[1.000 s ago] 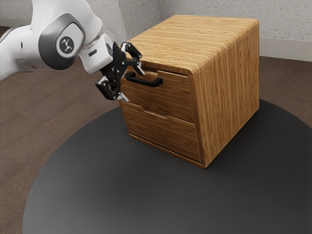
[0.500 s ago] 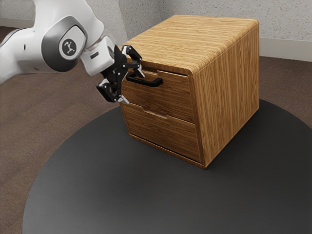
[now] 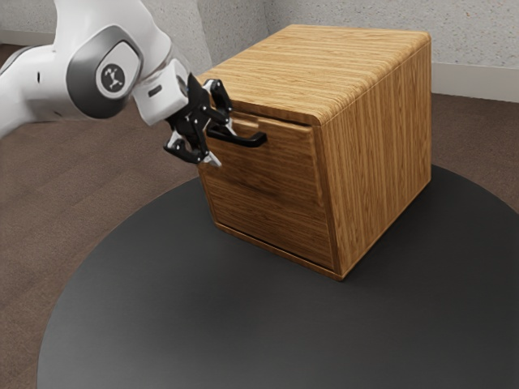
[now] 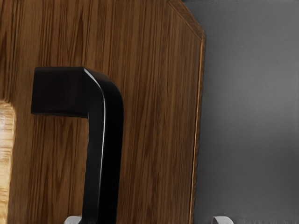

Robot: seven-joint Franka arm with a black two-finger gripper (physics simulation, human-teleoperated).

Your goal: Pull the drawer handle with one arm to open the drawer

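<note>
Two fingers (image 3: 220,101) of my gripper (image 3: 217,139) stand apart, one above and one below the end of the drawer handle (image 3: 243,140) that lies toward the exterior view's left. They are spread, not clamped. In the wrist view the black handle (image 4: 103,140) runs down between my two pale fingertips (image 4: 72,220). One tip is right against the bar and the other is well clear of it, out over the grey beyond the drawer's edge.

The handle is a black bar with bent ends, mounted across the upper part of the drawer front (image 3: 268,162). It sits high on the cabinet's near face, just under the top edge. I cannot tell whether the drawer stands out from the cabinet at all. Up close the drawer front (image 4: 154,116) is dark brown wood with a vertical grain and a cut corner.

The wooden cabinet (image 3: 373,146) stands on a round black table (image 3: 243,324). My white arm (image 3: 97,73) comes in from the exterior view's upper left. Around the table lies a brown floor (image 3: 81,203), and a pale wall (image 3: 470,32) runs along the far side.
</note>
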